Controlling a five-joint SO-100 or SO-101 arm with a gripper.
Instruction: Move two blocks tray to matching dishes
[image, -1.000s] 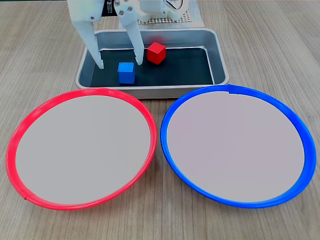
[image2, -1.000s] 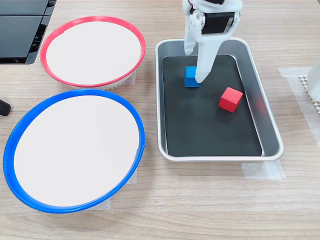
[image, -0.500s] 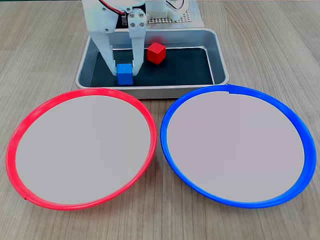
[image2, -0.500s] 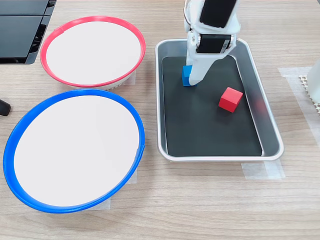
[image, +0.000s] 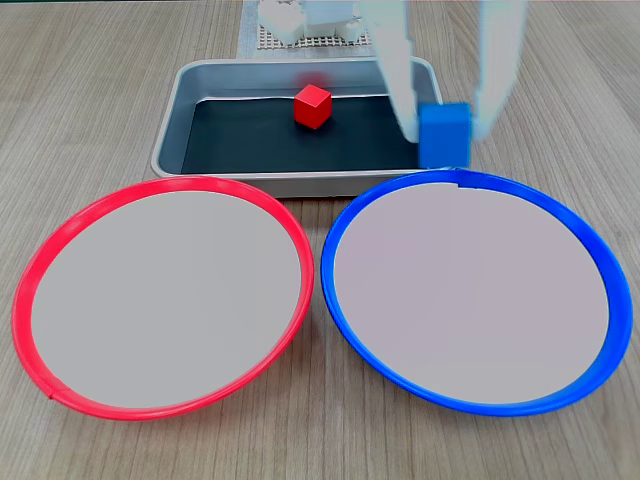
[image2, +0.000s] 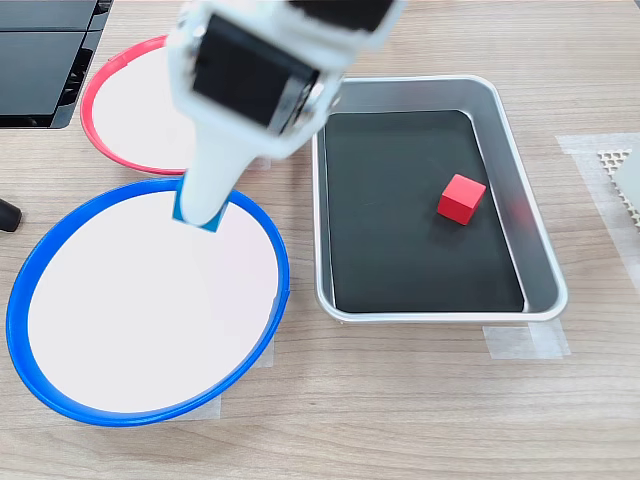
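Blue block (image: 444, 135) — pinched between downward-pointing fingers (image: 404, 95) — hangs above the blue-rimmed dish (image: 470, 395).

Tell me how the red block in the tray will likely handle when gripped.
The red block looks solid and flat-faced, so it probably stays rigid and won't roll. It seems small, likely light. The claw carries the similar blue block without visible slipping, so grip is probably fine.

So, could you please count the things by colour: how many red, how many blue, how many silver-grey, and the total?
Red: 2, the red block in the tray and the red-rimmed dish.
Blue: 2, the blue block held in the gripper and the blue-rimmed dish.
Silver-grey: 1, the tray.
Total: 5.
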